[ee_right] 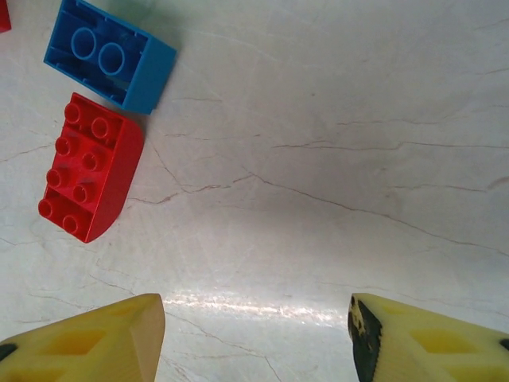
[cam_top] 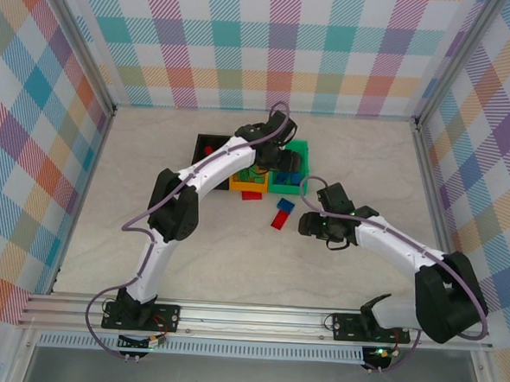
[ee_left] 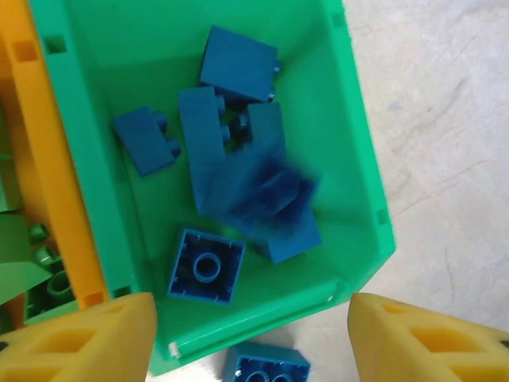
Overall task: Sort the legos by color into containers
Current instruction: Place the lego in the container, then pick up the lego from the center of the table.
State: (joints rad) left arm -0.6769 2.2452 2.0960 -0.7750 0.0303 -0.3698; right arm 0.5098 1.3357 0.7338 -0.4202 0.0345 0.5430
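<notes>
The left gripper (ee_left: 250, 318) hangs with its yellow fingers (ee_left: 79, 338) spread wide and nothing between them. It is directly above the green bin (ee_left: 95, 159), over the bin's middle. Down inside the green bin lies a heap of blue bricks (ee_left: 219, 135), several leaning on one another. One blurred brick (ee_left: 266, 191) on top of the heap is too smeared to make out properly. An upturned blue brick (ee_left: 207, 267) lies hollow side up against the near wall. Just outside that wall, on the pale veined table (ee_left: 445, 119), sits a loose blue brick (ee_left: 266, 368).

Joined to the green bin's left side is the orange-yellow bin (ee_left: 40, 159), with green bricks (ee_left: 32, 263) in it. On the far side of that one from the green bin stands the black bin (cam_top: 208, 143), where a speck of red shows.

The right gripper (ee_right: 254, 318) is spread open too, and empty. It hangs over bare table on the near side of the green bin, a little to the bin's right. From its wrist camera the loose blue brick (ee_right: 111, 56) lies right beside a round-ended red brick (ee_right: 87, 167), both well clear of the fingers. From overhead, that pair sits between the right gripper and the green bin's near wall. Another red brick (cam_top: 252, 195) lies off the green bin's near-left corner.
</notes>
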